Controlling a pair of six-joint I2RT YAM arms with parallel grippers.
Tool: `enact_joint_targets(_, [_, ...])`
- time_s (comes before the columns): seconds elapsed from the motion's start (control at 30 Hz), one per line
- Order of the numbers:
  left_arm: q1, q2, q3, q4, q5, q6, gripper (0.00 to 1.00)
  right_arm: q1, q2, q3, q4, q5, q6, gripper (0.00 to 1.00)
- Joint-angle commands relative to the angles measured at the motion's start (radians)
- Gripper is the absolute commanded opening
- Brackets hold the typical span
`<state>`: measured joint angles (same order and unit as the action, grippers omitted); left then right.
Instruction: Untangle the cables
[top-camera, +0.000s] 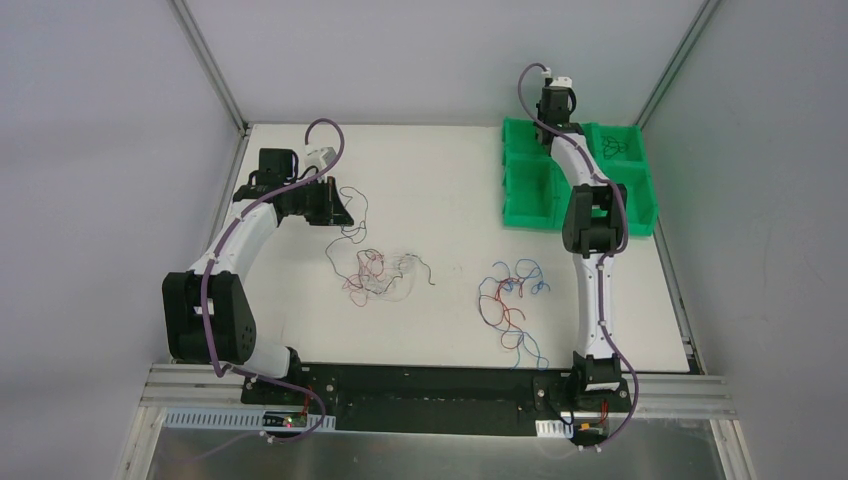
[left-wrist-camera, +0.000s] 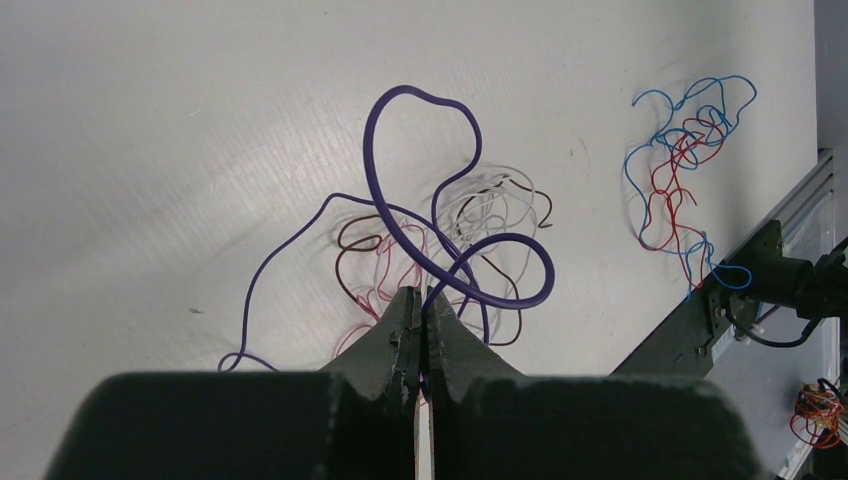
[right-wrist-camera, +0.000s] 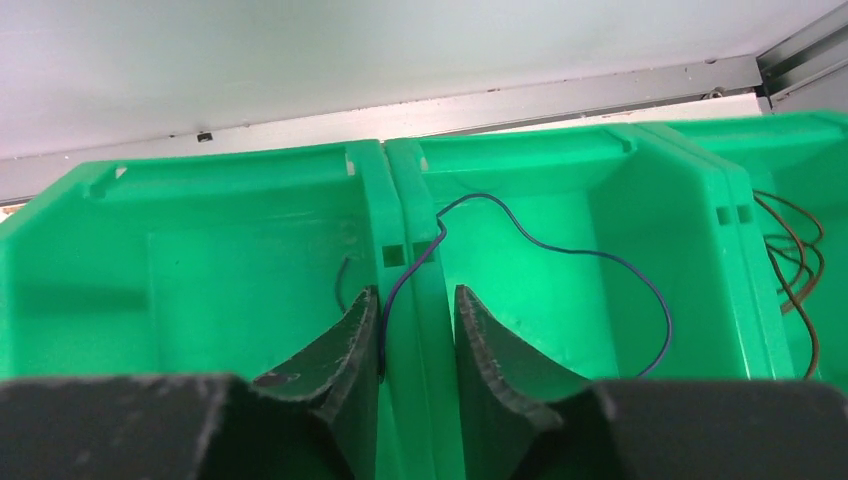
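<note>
Currently the left arm's fingers (left-wrist-camera: 421, 300) are pinched tight on a thin purple wire (left-wrist-camera: 368, 150), which springs up from their tips in two open loops above the white desk (left-wrist-camera: 150, 120). Just beyond those loops a loose tangle of brown, whitish and pink cables (left-wrist-camera: 470, 215) lies flat on the desk. Well apart from it, close to the desk's near edge, sits a second bunch of blue and red cables (left-wrist-camera: 690, 150). From above, both heaps rest mid-desk, the paler one near the left arm and the blue-red one nearer the right arm.

The right arm's fingers (right-wrist-camera: 465, 315) are closed on the wall between two compartments of a green plastic bin (right-wrist-camera: 250, 165) at the far right of the desk. A thin dark blue wire (right-wrist-camera: 575, 250) is draped over that wall and curves down into the right-hand compartment. It runs close along one finger's inner edge, and I cannot tell whether it touches. Thin brown wires (right-wrist-camera: 790, 260) lie in the next compartment to the right.
</note>
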<state>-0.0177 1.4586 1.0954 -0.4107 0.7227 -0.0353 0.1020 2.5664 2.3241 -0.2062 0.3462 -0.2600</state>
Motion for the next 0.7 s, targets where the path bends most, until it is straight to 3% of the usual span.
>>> enact_joint_targets(0.0, [0.012,0.007,0.037,-0.026,-0.002,0.019,0.00,-0.004,-0.069,-0.015,0.055,-0.022,-0.012,0.22])
enact_joint_targets(0.1, [0.012,0.009,0.039,-0.026,0.000,0.018,0.00,-0.008,-0.108,-0.051,0.067,-0.059,-0.004,0.20])
enact_joint_targets(0.5, [0.012,0.018,0.037,-0.027,0.009,0.017,0.00,-0.071,-0.182,-0.065,0.030,-0.228,0.164,0.27])
enact_joint_targets(0.67, [0.012,0.028,0.046,-0.027,0.011,0.018,0.00,-0.087,-0.186,-0.066,0.017,-0.285,0.213,0.21])
